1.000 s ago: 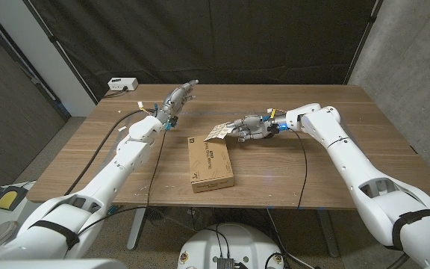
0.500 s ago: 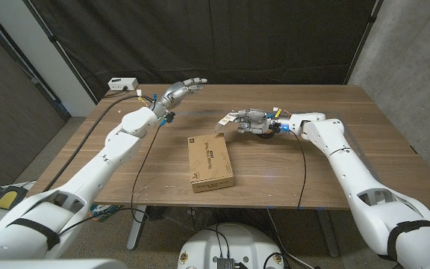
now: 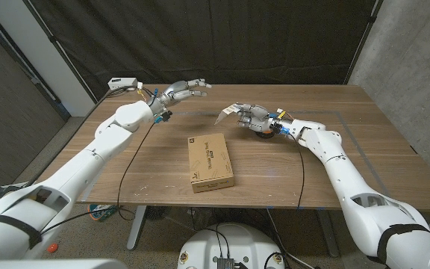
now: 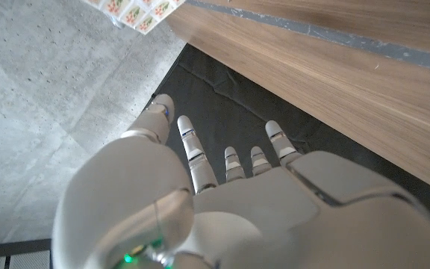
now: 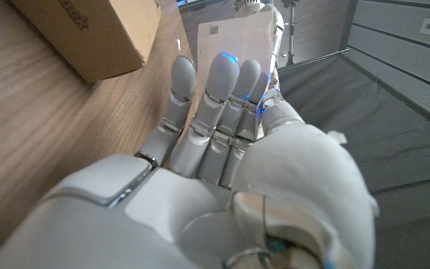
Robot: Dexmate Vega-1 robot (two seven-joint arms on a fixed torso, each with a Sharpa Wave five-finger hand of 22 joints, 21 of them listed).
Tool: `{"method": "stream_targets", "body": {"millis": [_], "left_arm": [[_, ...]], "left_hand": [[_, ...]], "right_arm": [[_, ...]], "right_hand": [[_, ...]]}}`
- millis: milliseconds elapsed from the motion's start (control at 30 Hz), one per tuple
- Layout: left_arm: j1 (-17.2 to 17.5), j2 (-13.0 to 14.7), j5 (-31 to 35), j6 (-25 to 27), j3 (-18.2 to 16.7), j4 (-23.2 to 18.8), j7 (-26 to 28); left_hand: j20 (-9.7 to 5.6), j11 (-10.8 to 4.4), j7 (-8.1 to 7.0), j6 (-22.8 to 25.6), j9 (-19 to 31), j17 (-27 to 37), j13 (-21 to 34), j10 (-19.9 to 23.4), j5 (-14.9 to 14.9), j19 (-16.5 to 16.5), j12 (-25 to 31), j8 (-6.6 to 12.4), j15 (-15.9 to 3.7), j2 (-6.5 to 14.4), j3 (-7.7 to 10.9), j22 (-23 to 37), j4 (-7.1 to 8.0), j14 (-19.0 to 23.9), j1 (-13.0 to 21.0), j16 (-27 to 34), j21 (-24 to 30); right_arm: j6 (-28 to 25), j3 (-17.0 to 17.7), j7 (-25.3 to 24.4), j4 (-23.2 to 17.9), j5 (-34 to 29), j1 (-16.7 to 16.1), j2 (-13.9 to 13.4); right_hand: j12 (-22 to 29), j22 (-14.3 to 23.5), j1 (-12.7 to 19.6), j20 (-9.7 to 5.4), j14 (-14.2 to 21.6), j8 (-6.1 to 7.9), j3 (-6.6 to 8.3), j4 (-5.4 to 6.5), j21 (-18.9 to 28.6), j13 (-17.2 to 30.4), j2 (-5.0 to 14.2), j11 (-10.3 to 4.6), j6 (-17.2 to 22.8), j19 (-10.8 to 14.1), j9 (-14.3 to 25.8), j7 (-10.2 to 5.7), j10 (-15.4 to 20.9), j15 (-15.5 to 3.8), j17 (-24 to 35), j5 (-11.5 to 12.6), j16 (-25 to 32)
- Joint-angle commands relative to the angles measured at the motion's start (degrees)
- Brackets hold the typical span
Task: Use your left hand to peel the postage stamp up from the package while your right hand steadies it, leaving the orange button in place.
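The package, a flat brown cardboard box, lies in the middle of the table; one corner of the package appears in the right wrist view. My right hand hovers beyond the box's far right corner and holds a white stamp sheet by its edge, clear of the box. In the right wrist view the stamp sheet sticks out past my fingers. My left hand floats over the far left part of the table with fingers spread, holding nothing. The left wrist view shows my left hand and the printed stamps ahead of it.
A white power box sits at the table's far left corner. Black cables hang from both arms across the tabletop. A dark curtain stands behind the table.
My right hand has carried the stamp sheet up and away from the box's far edge. My left hand has shifted a little and kept its fingers open.
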Motion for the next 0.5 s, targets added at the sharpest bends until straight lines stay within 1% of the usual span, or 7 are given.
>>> {"method": "stream_targets", "body": {"millis": [33, 167, 233, 300, 400, 433, 500], "left_arm": [[-0.19, 4.8, 5.06, 3.1, 1.99, -6.31, 0.38], [0.12, 5.62, 6.71, 3.85, 2.4, -8.17, 1.69], [0.3, 5.84, 7.13, 3.77, 2.5, -8.73, 2.26], [0.56, 6.11, 7.91, 3.75, 2.63, -9.47, 3.11], [0.99, 6.42, 9.32, 3.92, 2.83, -10.72, 4.76], [1.14, 6.48, 9.85, 3.88, 2.9, -11.08, 5.41], [1.37, 6.44, 10.58, 3.63, 3.05, -11.52, 6.51]], "left_hand": [[-0.65, -0.01, -0.13, -0.72, 0.12, -0.06, 0.24, -1.32, 0.52, 1.61, -0.37, -0.95, -0.4, -1.35, -0.81, 0.08, 0.05, -0.62, 2.61, -0.24, 0.21], [-0.96, 0.19, -0.13, -1.86, 0.13, -0.09, 0.25, -2.31, 0.68, 2.27, -0.61, -1.7, -0.81, -2.17, -1.37, 0.05, 0.25, -1.21, 4.16, -0.42, 0.13], [-1.61, 0.02, -0.12, -2.35, 0.15, -0.11, 0.26, -2.31, 0.74, 2.73, -0.54, -2.01, -1.2, -2.56, -1.65, 0.03, 0.32, -1.22, 4.74, -0.39, 0.15], [-1.78, -0.31, -0.12, -2.7, 0.17, -0.12, 0.26, -2.56, 0.78, 3.03, -0.59, -2.23, -1.43, -2.83, -1.87, 0.02, 0.39, -1.28, 5.16, -0.4, 0.15], [-1.84, -0.42, -0.11, -3.11, 0.19, -0.13, 0.27, -2.66, 0.83, 3.31, -0.56, -2.49, -1.76, -3.07, -2.11, 0.0, 0.47, -1.33, 5.58, -0.4, 0.13], [-1.89, -0.9, -0.12, -3.39, 0.21, -0.14, 0.28, -2.69, 0.86, 3.41, -0.54, -2.65, -1.77, -3.22, -2.27, -0.01, 0.54, -1.33, 5.83, -0.38, 0.09], [-2.02, -0.9, -0.12, -3.66, 0.23, -0.14, 0.29, -2.63, 0.91, 3.72, -0.47, -2.83, -1.92, -3.41, -2.47, -0.02, 0.6, -1.28, 6.12, -0.35, 0.11]], "right_arm": [[4.91, 2.89, 2.84, 6.68, 3.38, 1.02, 3.35], [5.62, 3.49, 3.71, 8.42, 3.5, 1.64, 4.14], [5.87, 3.91, 4.35, 9.55, 3.69, 2.08, 4.55], [6.2, 4.25, 4.85, 10.4, 3.7, 2.41, 4.92], [6.75, 4.59, 5.71, 11.55, 3.5, 2.89, 5.32], [6.96, 4.72, 6.14, 12.1, 3.47, 3.13, 5.46], [7.41, 5.04, 6.68, 12.88, 3.36, 3.41, 5.75]], "right_hand": [[0.52, -0.58, 0.72, -7.57, 0.61, 0.29, 1.74, -1.13, -0.07, 0.29, -0.13, -1.38, 0.78, 1.07, 0.2, 0.19, 7.76, -0.2, 0.3, 0.37, 0.41], [0.58, -0.91, 0.78, -7.58, 0.76, 0.4, 1.8, -1.11, -0.11, 0.38, -0.27, -1.39, 0.88, 1.24, 0.37, 0.13, 7.82, -0.2, 0.49, 0.46, 0.52], [0.53, -0.84, 0.84, -7.53, 0.63, 0.4, 1.99, -1.08, -0.08, 0.31, -0.3, -1.32, 0.91, 1.32, 0.42, 0.18, 7.85, -0.21, 0.37, 0.57, 0.34], [0.58, -1.12, 0.92, -7.6, 0.71, 0.39, 2.06, -1.08, -0.12, 0.52, -0.38, -1.41, 0.88, 1.45, 0.47, 0.12, 7.71, -0.2, 0.44, 0.64, 0.36], [0.63, -1.68, 1.08, -7.65, 0.98, 0.36, 2.13, -1.07, -0.05, 0.57, -0.51, -1.39, 0.88, 1.68, 0.56, 0.21, 7.83, -0.2, 0.75, 0.77, 0.53], [0.65, -1.75, 1.1, -7.67, 0.95, 0.36, 2.12, -1.07, -0.03, 0.58, -0.53, -1.45, 0.83, 1.71, 0.6, 0.25, 7.89, -0.2, 0.73, 0.77, 0.5], [0.66, -2.0, 1.13, -7.68, 1.03, 0.37, 2.11, -1.04, 0.03, 0.64, -0.55, -1.47, 0.88, 1.77, 0.64, 0.21, 7.82, -0.2, 0.87, 0.8, 0.56]]}}
